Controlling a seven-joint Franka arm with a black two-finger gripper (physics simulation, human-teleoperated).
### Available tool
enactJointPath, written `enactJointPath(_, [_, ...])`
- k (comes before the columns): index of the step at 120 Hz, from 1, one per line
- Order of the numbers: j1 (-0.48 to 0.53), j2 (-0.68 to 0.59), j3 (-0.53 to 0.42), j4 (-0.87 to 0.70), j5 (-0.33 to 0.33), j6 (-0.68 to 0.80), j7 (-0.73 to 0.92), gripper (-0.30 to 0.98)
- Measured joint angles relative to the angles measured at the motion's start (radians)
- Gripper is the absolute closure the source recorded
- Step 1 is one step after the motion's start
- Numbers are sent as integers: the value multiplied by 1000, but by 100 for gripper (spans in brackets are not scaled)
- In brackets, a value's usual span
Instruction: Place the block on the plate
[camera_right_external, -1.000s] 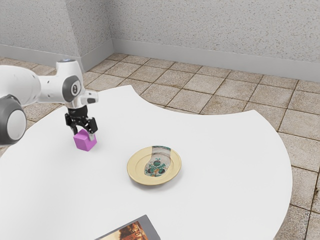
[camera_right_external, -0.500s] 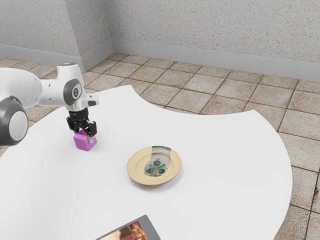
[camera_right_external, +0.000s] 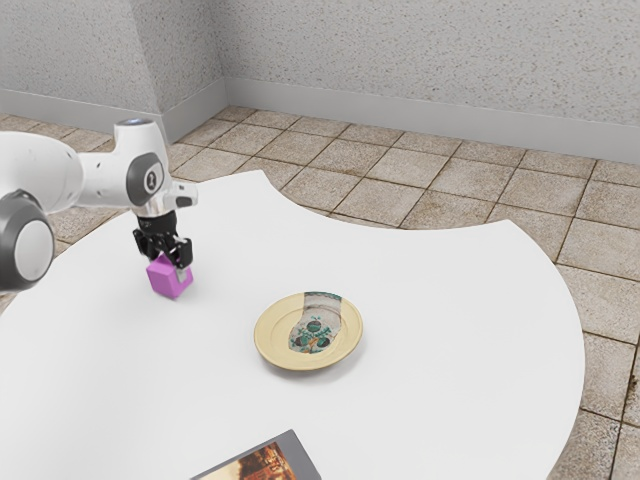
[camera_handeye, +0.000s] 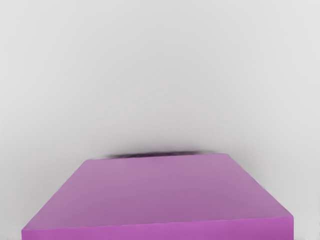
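In the exterior view my gripper is at the exterior view's left, shut on the magenta block, with one finger on each side of its upper part. The block hangs upright, very slightly above the white table. In the wrist view the top of the block lies close under my hand. The cream plate with a painted centre rests on the table, apart from the block, toward the exterior view's right and nearer that camera.
A dark-edged picture or book lies on the white table at the exterior view's lower edge. The table's curved edge and the tiled floor are beyond the plate.
My gripper went down around the block, closed on it, and has since risen a little, the block coming up slightly with it. The plate has stayed still.
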Motion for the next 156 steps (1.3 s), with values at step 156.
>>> enactJointPath(156, [-395, -132, 7, -24, 119, -109, -154, 32])
